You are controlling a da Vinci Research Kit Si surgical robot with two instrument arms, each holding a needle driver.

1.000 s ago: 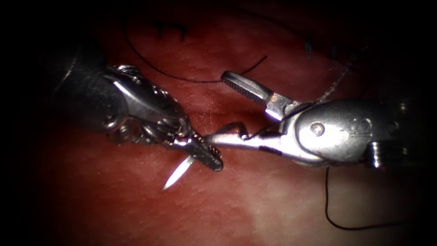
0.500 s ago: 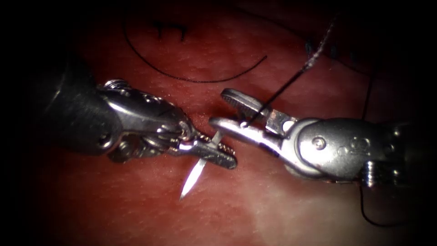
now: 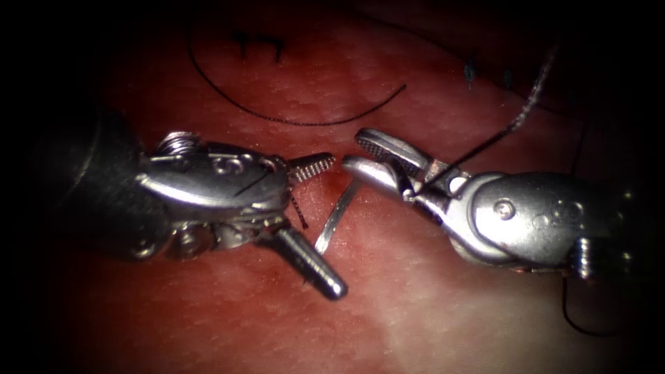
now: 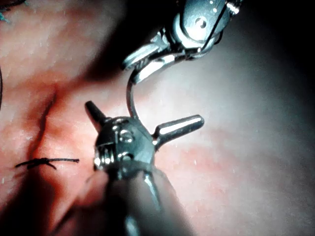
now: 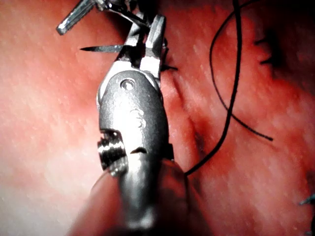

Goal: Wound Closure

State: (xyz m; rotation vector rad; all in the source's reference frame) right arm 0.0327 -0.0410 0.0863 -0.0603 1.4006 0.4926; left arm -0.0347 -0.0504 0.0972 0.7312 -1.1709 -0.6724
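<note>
1. Endoscope view: left tool has its jaws spread wide, one jaw up near the cut, the other down and right. It grips nothing.
2. Same view: right tool has jaws nearly together on the needle, near the needle's rear end. The needle hangs down and left from those jaws, free above the tissue, not in it. Its tip is hidden behind the left tool's lower jaw.
3. Thread runs from the right tool's jaws up and right into the dark. A loose arc of thread lies on the tissue above both tools. Finished stitches sit at upper left. The cut lies between the two tool tips.
4. Left wrist view: left tool jaws are wide apart in a V, empty. The needle curves from the right tool down toward the gap between the left jaws. A stitch crosses the cut.
5. Right wrist view: right tool is clamped on the needle, the sharp tip pointing away, clear of the tissue. Thread loops over the tissue beside the shaft. One jaw of the left tool shows beyond.
</note>
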